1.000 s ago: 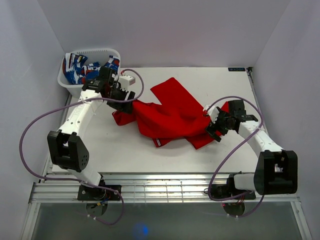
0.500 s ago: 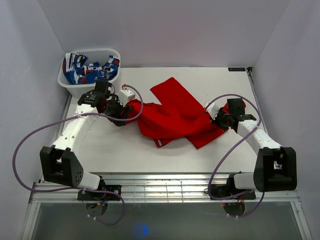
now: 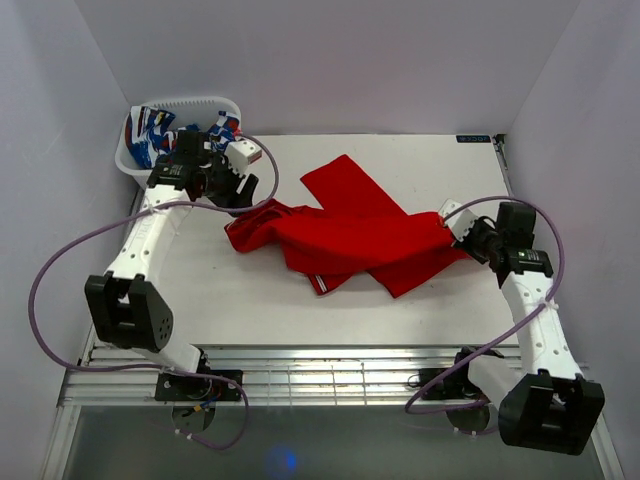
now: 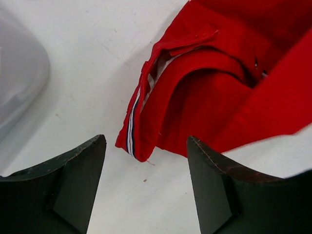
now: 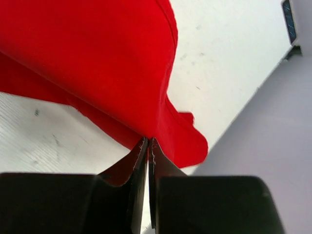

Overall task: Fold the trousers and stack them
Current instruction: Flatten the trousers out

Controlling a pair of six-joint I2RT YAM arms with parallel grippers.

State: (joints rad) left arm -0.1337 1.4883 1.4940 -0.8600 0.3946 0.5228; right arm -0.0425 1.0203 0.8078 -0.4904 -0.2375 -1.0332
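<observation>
Gripping: our right gripper (image 5: 148, 144) is clenched on the right end of the trousers (image 3: 350, 235), with red cloth pinched between its closed jaws
Left gripper (image 4: 146, 144): released, jaws spread wide, holding nothing, above the table (image 3: 420, 160)
Trousers: lying rumpled across the table's middle, one leg angled toward the far edge
Long axis: runs left to right, from one gripper toward the other
Free end: a folded edge with striped trim lies just ahead of our left jaws, centred on the gap and not touching them
Nearer arm: our left; we judge it should come down on that edge
Basket (image 3: 190, 101): just behind the left gripper, holding patterned cloth (image 3: 150, 135)
</observation>
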